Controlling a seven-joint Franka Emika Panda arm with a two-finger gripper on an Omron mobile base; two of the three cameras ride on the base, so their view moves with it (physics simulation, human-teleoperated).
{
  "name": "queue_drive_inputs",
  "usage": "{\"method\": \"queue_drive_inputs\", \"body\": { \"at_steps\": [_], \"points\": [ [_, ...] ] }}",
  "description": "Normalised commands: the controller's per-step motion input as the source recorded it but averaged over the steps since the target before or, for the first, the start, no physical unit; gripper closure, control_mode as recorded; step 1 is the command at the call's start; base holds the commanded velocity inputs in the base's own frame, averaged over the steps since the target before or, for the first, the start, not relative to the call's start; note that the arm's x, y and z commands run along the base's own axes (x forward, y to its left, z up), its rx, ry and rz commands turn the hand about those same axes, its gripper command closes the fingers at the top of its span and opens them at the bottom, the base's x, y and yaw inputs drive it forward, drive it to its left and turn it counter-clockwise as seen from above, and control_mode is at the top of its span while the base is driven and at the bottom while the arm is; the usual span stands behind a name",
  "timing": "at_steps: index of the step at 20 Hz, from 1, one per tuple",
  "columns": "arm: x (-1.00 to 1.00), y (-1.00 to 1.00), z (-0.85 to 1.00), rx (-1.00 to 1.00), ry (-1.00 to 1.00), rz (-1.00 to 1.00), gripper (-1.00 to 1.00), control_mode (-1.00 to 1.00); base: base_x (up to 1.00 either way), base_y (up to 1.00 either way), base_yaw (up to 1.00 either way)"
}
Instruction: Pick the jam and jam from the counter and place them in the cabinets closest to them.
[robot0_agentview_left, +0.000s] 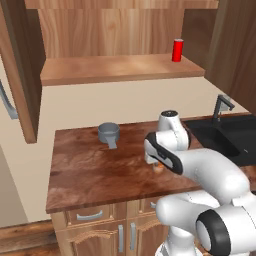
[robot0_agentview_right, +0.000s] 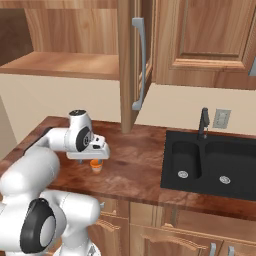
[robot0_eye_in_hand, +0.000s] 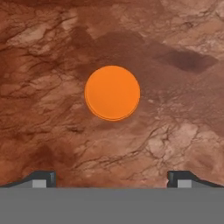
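Reddish marbled counter (robot0_agentview_left: 100, 165) runs under an open wall cabinet (robot0_agentview_left: 120, 70) in the left base view, and I have the arm bent low over it. On the cabinet shelf, far right, stands a tall red can (robot0_agentview_left: 177, 50); that doesn't look like a jam jar. Below it, a grey pot (robot0_agentview_left: 108, 133) sits on the counter, well to the left of the hand. The orange jam jar (robot0_agentview_left: 158, 168) peeks out just beneath the gripper (robot0_agentview_left: 156, 164).

From the right base view, the gripper (robot0_agentview_right: 95, 161) hangs directly over the jam jar (robot0_agentview_right: 95, 166), with the black sink (robot0_agentview_right: 210, 165) well to the right. The cabinet door (robot0_agentview_right: 131, 65) stands open above and behind the jar.

Looking down the hand view, the jar's orange lid (robot0_eye_in_hand: 112, 92) sits between my fingertips (robot0_eye_in_hand: 41, 178) but nearer the top than the line joining them. The fingers are spread wide, pinching nothing.

My worry: if I drop straight down and close, the round jar may sit off-centre and squirt out or tip. On the lift, that open door edge could clip the hand.
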Motion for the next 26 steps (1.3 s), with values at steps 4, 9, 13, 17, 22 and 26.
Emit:
{"method": "queue_drive_inputs", "body": {
  "at_steps": [4, 9, 13, 17, 22, 26],
  "points": [
    [0.34, 0.08, -0.03, 0.00, 0.00, -0.01, -1.00, -1.00, 0.00, 0.00, 0.00],
    [0.29, 0.07, -0.12, 0.00, 0.00, -0.01, -1.00, -1.00, 0.00, 0.00, 0.00],
    [0.20, 0.01, -0.22, 0.00, 0.00, -0.01, -1.00, -1.00, 0.00, 0.00, 0.00],
    [0.13, 0.00, -0.23, 0.00, 0.00, -0.02, -1.00, -1.00, 0.00, 0.00, 0.00],
    [0.14, 0.00, -0.27, 0.00, 0.00, -0.02, -1.00, -1.00, 0.00, 0.00, 0.00],
    [0.11, 0.00, -0.28, 0.00, 0.00, -0.01, -1.00, -1.00, 0.00, 0.00, 0.00]
  ]
}}
